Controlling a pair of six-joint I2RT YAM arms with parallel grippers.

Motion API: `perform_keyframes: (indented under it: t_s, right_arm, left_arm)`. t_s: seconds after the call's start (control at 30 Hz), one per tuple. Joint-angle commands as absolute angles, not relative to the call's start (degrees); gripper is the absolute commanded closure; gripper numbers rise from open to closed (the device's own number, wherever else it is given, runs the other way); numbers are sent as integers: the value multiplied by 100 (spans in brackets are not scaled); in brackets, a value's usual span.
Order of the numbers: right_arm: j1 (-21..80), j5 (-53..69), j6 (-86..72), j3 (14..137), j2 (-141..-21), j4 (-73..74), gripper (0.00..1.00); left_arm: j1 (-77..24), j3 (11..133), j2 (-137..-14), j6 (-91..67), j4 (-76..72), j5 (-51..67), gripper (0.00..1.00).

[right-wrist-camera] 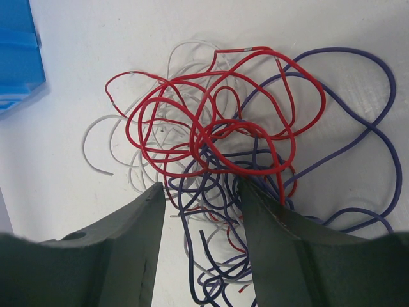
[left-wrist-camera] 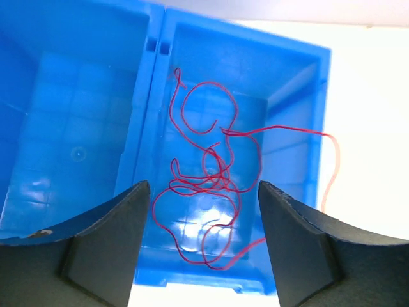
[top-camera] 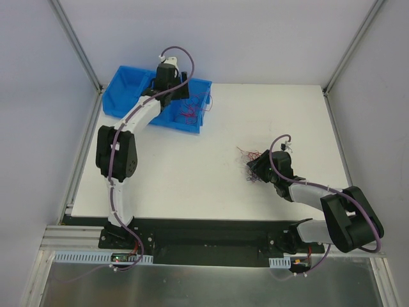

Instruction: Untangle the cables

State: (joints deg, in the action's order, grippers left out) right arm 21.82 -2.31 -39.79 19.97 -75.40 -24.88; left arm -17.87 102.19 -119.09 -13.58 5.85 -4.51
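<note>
left gripper (left-wrist-camera: pixel 202 189) hangs open over the blue bin (left-wrist-camera: pixel 89 96), red cables (left-wrist-camera: pixel 211 179) lying loose between and beyond its jaws. right gripper (right-wrist-camera: pixel 201 185) is open too, with the red, white and purple tangle (right-wrist-camera: pixel 217 147) between and ahead of its jaws. i'd pinch one strand only and draw it out slowly.

blue bin (top-camera: pixel 128 89): two compartments, table's far left | table (top-camera: pixel 185 179): white

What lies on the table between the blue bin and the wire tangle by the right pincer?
Nothing: the top view shows bare white table from bin to tangle.
</note>
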Motion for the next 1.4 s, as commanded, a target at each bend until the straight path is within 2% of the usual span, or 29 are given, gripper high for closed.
perform_keyframes:
  t_s: [0.0,0.1,0.23,0.37,0.5,0.57,0.7,0.83,0.93,1.0,1.13,1.27,1.37]
  right_arm:
    - [2162,-220,-3929,2057,-7603,-2408,47]
    - [2162,-220,-3946,2048,-7603,-2417,46]
    - [2162,-220,-3964,2030,-7594,-2408,46]
    - [2162,-185,-3938,2030,-7585,-2408,46]
    - [2162,-158,-3920,2039,-7611,-2443,46]
    - [2162,-115,-3911,2074,-7655,-2443,47]
    - [2153,-97,-3902,2066,-7655,-2452,47]
    - [2145,-70,-3911,2065,-7673,-2478,46]
    - [2118,-62,-3894,2065,-7699,-2496,46]
    - [2118,-62,-3902,2065,-7699,-2522,46]
    - [2109,141,-3902,2074,-7734,-2540,46]
    - [2100,149,-3911,2065,-7726,-2558,46]
    - [2100,167,-3911,2074,-7752,-2558,46]
  left_arm:
    - [-1749,10108,-10820,-1555,598,-115,31]
    - [-1749,10046,-10749,-1468,606,665,30]
    - [-1758,10247,-11091,-1003,755,2256,26]
    - [-1758,10266,-11224,-397,984,2408,36]
    - [-1863,10397,-11434,-273,1002,2680,33]
    - [-2125,10502,-11574,-54,1011,2062,33]
    - [-2662,10749,-11909,711,1011,240,50]
    - [-2663,10723,-11910,572,993,-193,50]
    - [-2506,10408,-11638,405,915,-185,49]
    - [-2356,10031,-11366,352,704,-10,53]
    - [-2110,9151,-10917,781,256,824,55]
    - [-1829,8667,-10784,914,18,1281,49]
    - [-1732,8780,-10994,1019,44,1581,46]
